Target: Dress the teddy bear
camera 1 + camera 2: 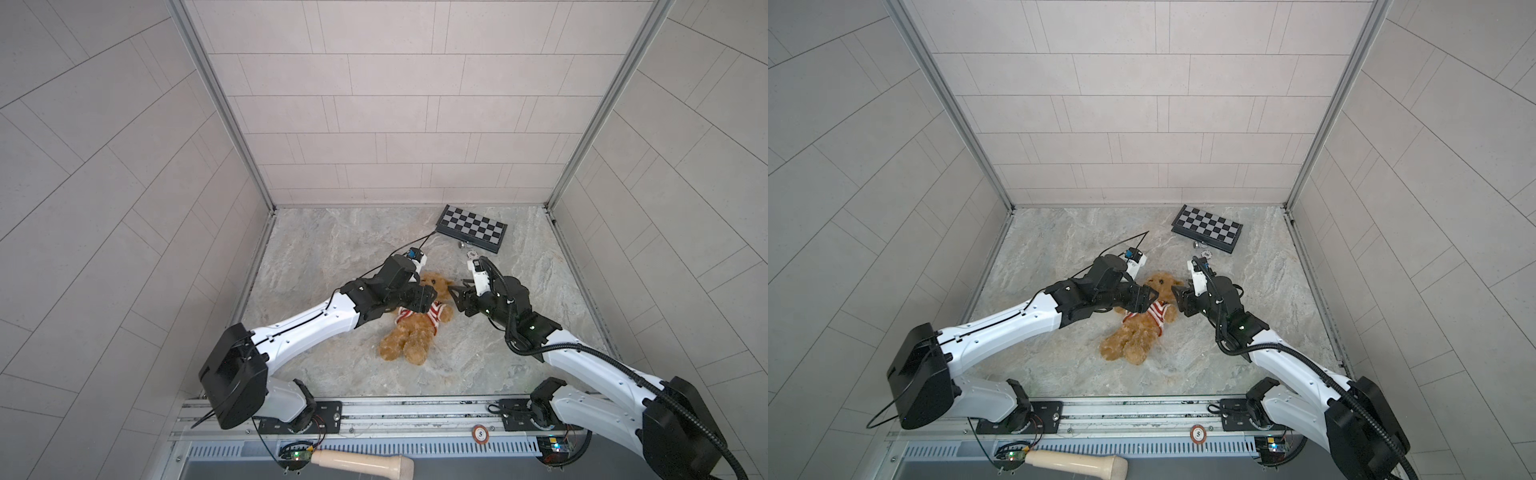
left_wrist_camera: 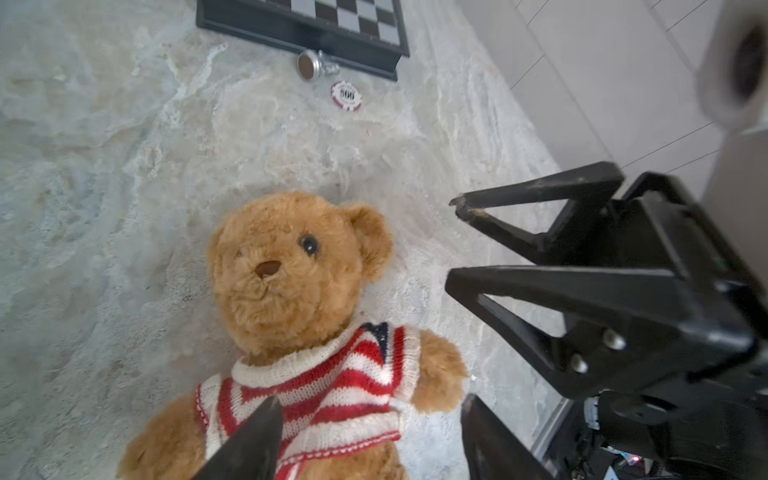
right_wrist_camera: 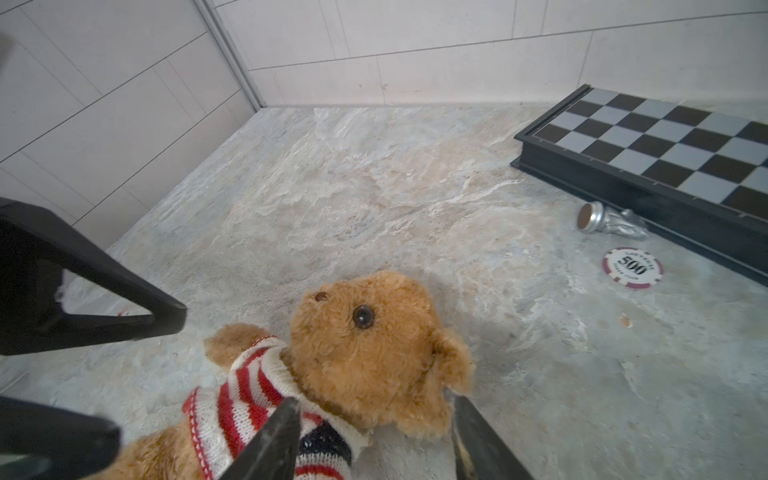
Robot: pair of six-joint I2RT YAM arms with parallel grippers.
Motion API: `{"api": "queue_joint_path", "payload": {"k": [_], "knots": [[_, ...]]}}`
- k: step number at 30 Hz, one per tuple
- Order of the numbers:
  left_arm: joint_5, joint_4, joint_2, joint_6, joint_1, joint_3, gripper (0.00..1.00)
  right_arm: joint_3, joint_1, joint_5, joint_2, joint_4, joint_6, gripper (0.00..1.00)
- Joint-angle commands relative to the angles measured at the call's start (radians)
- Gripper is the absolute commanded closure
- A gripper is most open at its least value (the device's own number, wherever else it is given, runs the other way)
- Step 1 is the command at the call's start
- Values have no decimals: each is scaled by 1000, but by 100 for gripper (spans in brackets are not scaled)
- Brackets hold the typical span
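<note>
Reading this as nearly done. Left gripper (image 2: 372, 401) hangs open and empty over the chest of the small fluffy golden-brown plush teddy bear (image 2: 286, 266). The bear lies face-up mid-table, with the red-and-white striped knitted sweater (image 2: 332, 382) on its torso. Right gripper (image 2: 453, 243) is open and empty beside the head. We'd only straighten the hem.

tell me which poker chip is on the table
The chip marked 500, beside the fallen silver chess piece by the chessboard. The other chip, marked 5, sits off the table on the front metal rail.
</note>
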Motion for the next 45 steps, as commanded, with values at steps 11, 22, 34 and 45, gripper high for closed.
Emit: {"api": "queue_joint_path", "payload": {"k": [11, 22, 34, 45], "knots": [[-34, -53, 58, -23, -2, -5, 46, -26, 41, -144, 38, 2, 50, 37], [-15, -15, 87, -42, -19, -48, 48, -58, 51, -89, -11, -93, 45, 38], [-3, -5, 101, -55, -45, -58, 76, -104, 65, -114, -50, -101, 74, 48], [-22, -72, 30, -18, -47, -80, 100, -110, 66, -96, -15, -78, 57, 95]]}}
